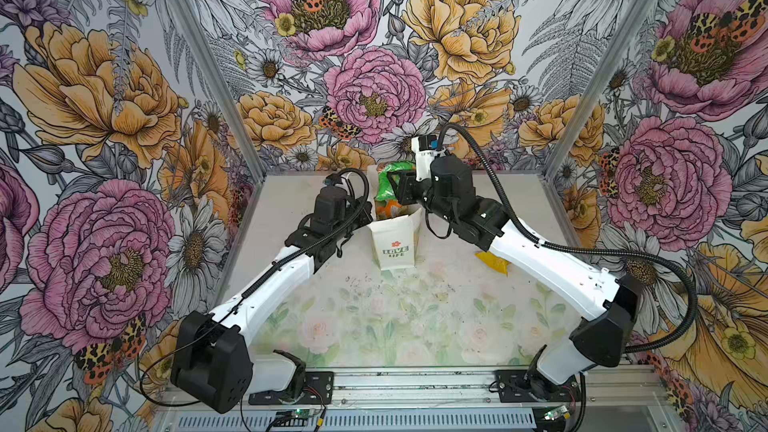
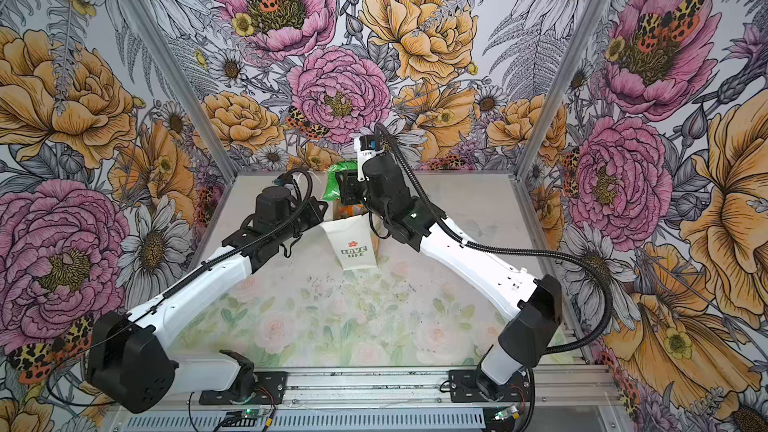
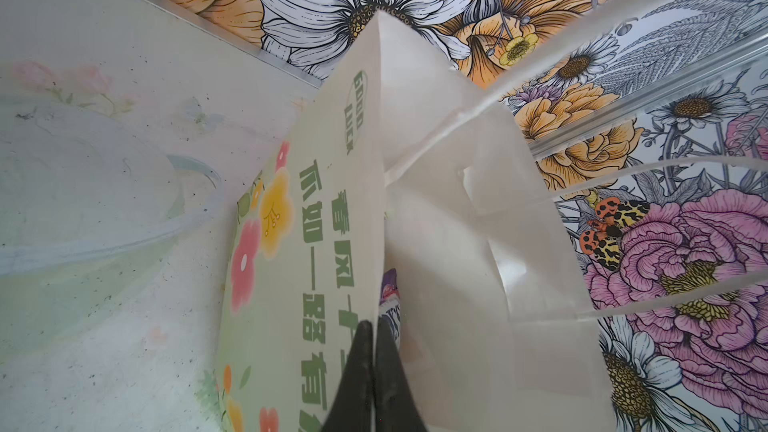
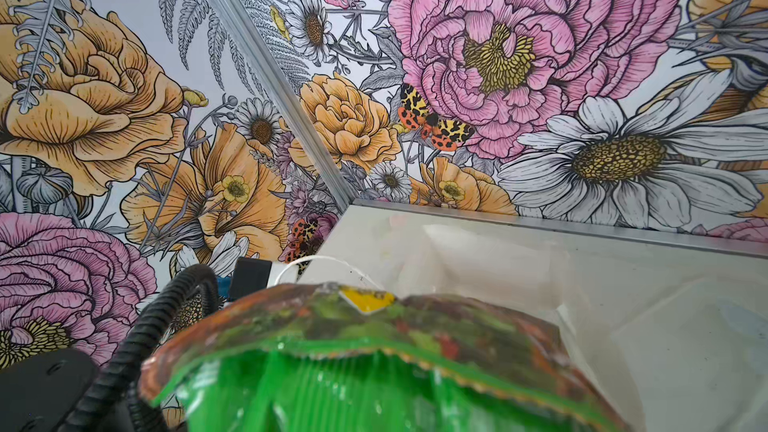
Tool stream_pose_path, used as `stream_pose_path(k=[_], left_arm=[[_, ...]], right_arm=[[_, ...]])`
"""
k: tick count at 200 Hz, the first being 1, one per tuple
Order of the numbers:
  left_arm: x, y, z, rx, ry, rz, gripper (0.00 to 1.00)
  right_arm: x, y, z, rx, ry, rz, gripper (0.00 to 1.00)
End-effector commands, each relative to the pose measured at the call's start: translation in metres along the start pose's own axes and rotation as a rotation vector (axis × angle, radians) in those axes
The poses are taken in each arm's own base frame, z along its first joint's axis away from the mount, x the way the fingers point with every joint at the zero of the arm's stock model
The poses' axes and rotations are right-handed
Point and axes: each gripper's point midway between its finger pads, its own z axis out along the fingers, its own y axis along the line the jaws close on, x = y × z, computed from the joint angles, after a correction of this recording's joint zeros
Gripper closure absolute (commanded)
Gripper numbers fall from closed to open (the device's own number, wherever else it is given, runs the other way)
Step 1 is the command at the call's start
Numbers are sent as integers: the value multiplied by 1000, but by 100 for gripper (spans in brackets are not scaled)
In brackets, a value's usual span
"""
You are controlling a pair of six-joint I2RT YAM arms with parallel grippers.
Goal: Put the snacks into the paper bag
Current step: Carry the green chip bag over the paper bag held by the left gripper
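Left gripper (image 3: 375, 324): my jaws are closed tight, pinching the rim of the bag's wide printed face and holding the mouth spread.
Paper bag (image 1: 395, 243): stands upright toward the far middle of the table (image 1: 374, 326), with the narrow "LOVE LIFE" side facing the camera.
Contents: an orange-white packet (image 1: 388, 210) shows at the mouth; a purple packet (image 3: 390, 284) lies deeper inside.
Right gripper (image 1: 400, 188): my jaws are narrowly parted and clamped on the green packet (image 1: 392, 178), which hangs just above the far end of the mouth.
Step in hand: the drop, as I judge it. I should centre the packet over the mouth, lower it below the rim clear of the cord handles, then release, with the left pinch firm.
Yellow packet (image 1: 492, 263): lies on the table by my right arm, not yet bagged.
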Motion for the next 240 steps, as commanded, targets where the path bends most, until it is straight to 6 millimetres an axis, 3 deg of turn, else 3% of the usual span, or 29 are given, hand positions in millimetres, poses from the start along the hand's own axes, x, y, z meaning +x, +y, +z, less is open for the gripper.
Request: stream_pose_path(k=[1,130,240], left_arm=[[-15,-10,-8,40,-50,14,100],[-16,-10,-9,40,-51,12,100],[-16,-9,-9,40,-50,12,100]], right_arm=[[-16,5,2,-4,-53,18,62],[18,-25,29,128,4,3,62],[22,-39,43,210,7,-56,62]])
